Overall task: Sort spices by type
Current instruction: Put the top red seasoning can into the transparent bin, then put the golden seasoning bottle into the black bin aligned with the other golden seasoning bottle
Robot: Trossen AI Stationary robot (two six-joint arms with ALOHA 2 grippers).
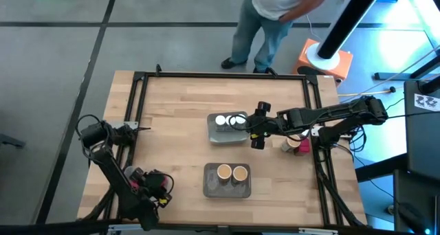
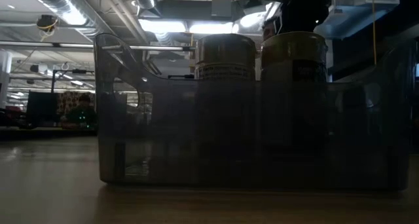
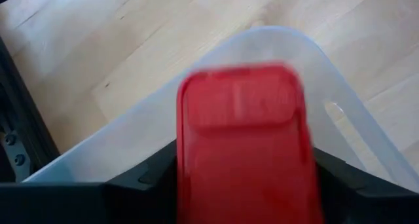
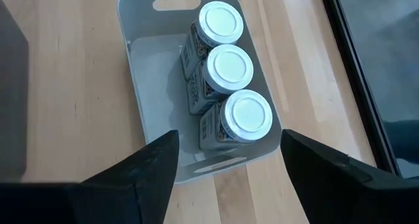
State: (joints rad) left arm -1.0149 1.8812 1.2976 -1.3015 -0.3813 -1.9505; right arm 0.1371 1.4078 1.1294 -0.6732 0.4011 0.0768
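Note:
My left gripper (image 1: 157, 187) is near the table's near-left corner, letting go of a red packet (image 3: 243, 139) over a pale translucent tray (image 3: 288, 47). My right gripper (image 4: 229, 168) hangs open over the right end of a grey tray (image 4: 134, 67) in the middle of the table and touches nothing. That tray holds three white-lidded jars (image 4: 229, 68) standing in a row. Two tan-topped brown cylinders (image 1: 232, 172) stand in a second tray (image 1: 210, 183) closer to the near edge. One more cylinder (image 1: 287, 145) and a red packet (image 1: 302, 146) stand by the right edge. My left gripper is opening with the red packet between its two fingers (image 3: 147, 178), which are at the packet's two long sides (image 3: 184, 165). The packet's broad red face is toward the wrist camera. I cannot tell whether it hangs clear of the translucent tray below or rests in it.
The low view looks through the clear tray wall (image 2: 163, 139) at the two cylinders (image 2: 226, 54). A black frame (image 1: 137, 97) runs along the table's edges. A person (image 1: 271, 22) stands beyond the far edge. Bare wood lies left of the trays.

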